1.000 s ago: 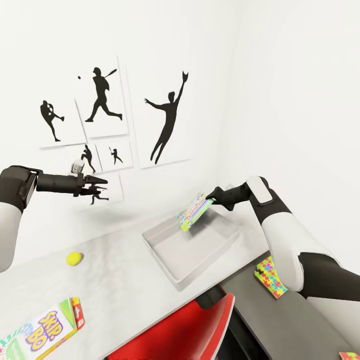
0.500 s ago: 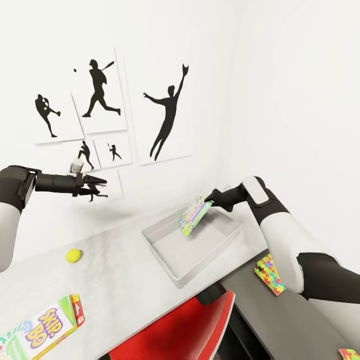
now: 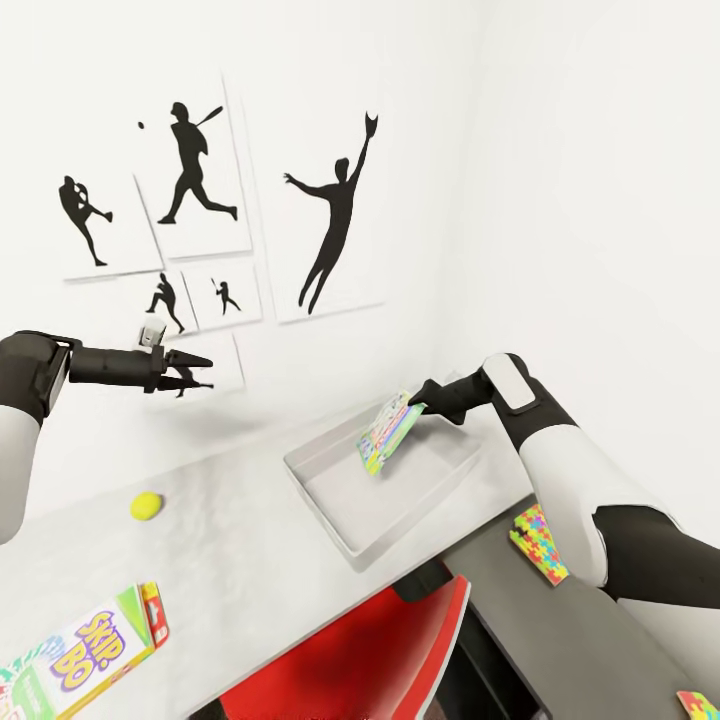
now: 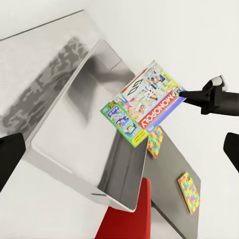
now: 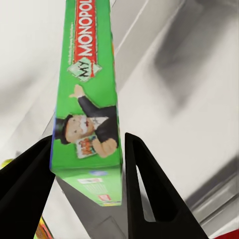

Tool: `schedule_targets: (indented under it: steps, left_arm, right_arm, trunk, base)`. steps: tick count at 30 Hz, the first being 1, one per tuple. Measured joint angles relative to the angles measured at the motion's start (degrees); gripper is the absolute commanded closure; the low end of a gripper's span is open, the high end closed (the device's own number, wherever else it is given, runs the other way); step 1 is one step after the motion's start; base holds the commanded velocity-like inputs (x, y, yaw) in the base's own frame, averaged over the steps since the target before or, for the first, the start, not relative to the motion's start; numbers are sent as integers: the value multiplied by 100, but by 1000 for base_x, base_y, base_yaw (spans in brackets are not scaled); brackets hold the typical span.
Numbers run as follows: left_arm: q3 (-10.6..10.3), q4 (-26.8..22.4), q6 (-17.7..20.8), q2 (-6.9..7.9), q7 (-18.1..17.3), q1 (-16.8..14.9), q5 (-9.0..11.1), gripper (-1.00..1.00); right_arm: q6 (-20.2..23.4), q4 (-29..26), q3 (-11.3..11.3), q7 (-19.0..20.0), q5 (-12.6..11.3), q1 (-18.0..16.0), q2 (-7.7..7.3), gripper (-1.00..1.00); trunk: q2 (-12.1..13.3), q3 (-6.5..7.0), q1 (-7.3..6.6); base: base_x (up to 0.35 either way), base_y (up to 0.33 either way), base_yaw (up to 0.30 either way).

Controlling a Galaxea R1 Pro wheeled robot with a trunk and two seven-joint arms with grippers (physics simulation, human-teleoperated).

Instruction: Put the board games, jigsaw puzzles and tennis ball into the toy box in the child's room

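My right gripper (image 3: 424, 402) is shut on one corner of a pale green Monopoly board game (image 3: 387, 432), which hangs tilted over the open toy box (image 3: 330, 505). In the right wrist view the fingers (image 5: 144, 189) clamp the board game's green edge (image 5: 92, 114) above the grey toy box floor (image 5: 189, 99). The left wrist view looks down on the board game (image 4: 144, 104) and the toy box (image 4: 64, 164). My left gripper (image 3: 195, 359) hovers open and empty high over the table (image 3: 250, 570). The tennis ball (image 3: 146, 505) and a SKIP-BO board game (image 3: 85, 655) lie on the table. Two jigsaw puzzles (image 3: 540, 543) (image 3: 698, 705) rest on the dark side unit.
A red chair (image 3: 370, 660) stands tucked under the table's front edge, just below the toy box. White walls with black baseball silhouettes (image 3: 335, 230) close in behind the table and on the right. The dark grey side unit (image 3: 600, 640) sits lower, at the right.
The head view has shifted a little. My right gripper has sunk slightly toward the toy box with the Monopoly game. The left arm has held its place.
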Motion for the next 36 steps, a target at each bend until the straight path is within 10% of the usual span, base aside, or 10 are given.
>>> schedule_targets:
  steps: [36]
  left_arm:
    - [3, 0, -6, 65, -7, 0, 53, -100]
  right_arm:
    - [0, -5, 19, 5, 14, -4, 11, 100]
  trunk:
    - [-1, -338, 0]
  base:
    - [0, 0, 0]
